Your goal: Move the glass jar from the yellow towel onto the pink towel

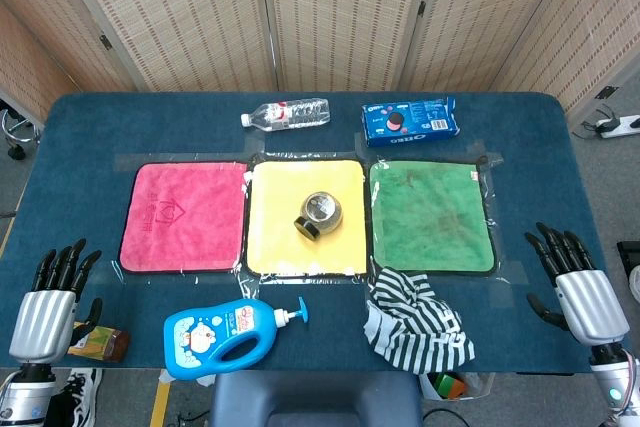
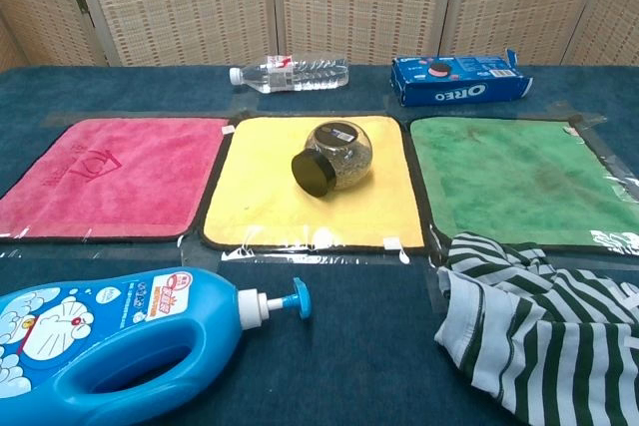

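Dead centre on the yellow towel sits the glass jar, tipped on its side, black lid pointing toward the robot and slightly to its left, so the jar's long axis runs roughly front to back with a lean toward the pink towel. That pink towel lies just beside the yellow one, on the left, bare and ready. Down at the near left corner of the table, the left hand hovers with fingers spread, holding nothing. Over at the near right edge, the right hand is likewise splayed and empty. Both are well apart from the jar, which lies ahead of them and between them. Nothing has started yet, by the look of it. Since the target sits on the left, the left hand looks the natural pick: reach forward and inward to the jar, then carry it back outward. Watch that round body, though; lying down, it could roll.
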Robot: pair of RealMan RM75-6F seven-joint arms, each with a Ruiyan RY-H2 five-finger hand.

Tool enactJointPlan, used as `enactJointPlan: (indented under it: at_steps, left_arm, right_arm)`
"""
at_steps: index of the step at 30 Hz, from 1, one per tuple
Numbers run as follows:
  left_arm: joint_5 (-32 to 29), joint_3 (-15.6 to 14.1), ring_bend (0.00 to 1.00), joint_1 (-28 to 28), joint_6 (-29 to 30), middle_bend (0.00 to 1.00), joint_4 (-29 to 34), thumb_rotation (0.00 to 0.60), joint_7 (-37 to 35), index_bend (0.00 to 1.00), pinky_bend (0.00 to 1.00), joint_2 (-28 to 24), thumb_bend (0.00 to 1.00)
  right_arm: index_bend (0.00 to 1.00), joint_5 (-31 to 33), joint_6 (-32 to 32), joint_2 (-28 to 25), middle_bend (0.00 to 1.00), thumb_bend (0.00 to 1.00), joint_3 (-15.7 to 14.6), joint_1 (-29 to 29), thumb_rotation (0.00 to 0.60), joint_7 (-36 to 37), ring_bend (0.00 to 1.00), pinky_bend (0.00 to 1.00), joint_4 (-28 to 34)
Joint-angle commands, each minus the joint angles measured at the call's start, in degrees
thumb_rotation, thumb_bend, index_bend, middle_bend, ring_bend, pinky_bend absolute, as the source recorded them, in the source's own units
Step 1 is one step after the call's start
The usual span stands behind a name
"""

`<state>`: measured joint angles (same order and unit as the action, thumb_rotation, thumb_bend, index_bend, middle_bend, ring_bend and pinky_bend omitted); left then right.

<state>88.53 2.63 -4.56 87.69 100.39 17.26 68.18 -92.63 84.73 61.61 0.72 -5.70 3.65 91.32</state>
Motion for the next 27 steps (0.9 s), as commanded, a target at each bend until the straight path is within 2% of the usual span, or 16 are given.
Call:
enactJointPlan:
  at_steps: [1,15,27]
  left_arm:
    - [-0.21,0.20,0.08,-0.14,-0.05,0.05,0.16,0.600,0.18,0.15,0.00,0.04,0.50]
    - [0.80,-0.35,0.08,0.46,1.21,0.05,1.17,0.600,0.58,0.16,0.00,-0.26,0.50]
    - [1.14,-0.28,0.08,0.88,2.20,0.05,1.37,0.600,0.02,0.16,0.00,-0.81,0.50]
  right_arm:
    - [0.00,0.21,0.46,0.06,0.00,0.33,0.01,0.33,0.600,0.04,0.00,0.00,0.05]
    - [0.00,-0.72,1.71,0.49,0.00,0.33,-0.10,0.77,0.600,0.09,0.00,0.00,-0.01]
    - [0.00,-0.91,-7.68,2.86,0.00,0.32,3.74,-8.14,0.600,-5.22,0.00,0.00,1.16]
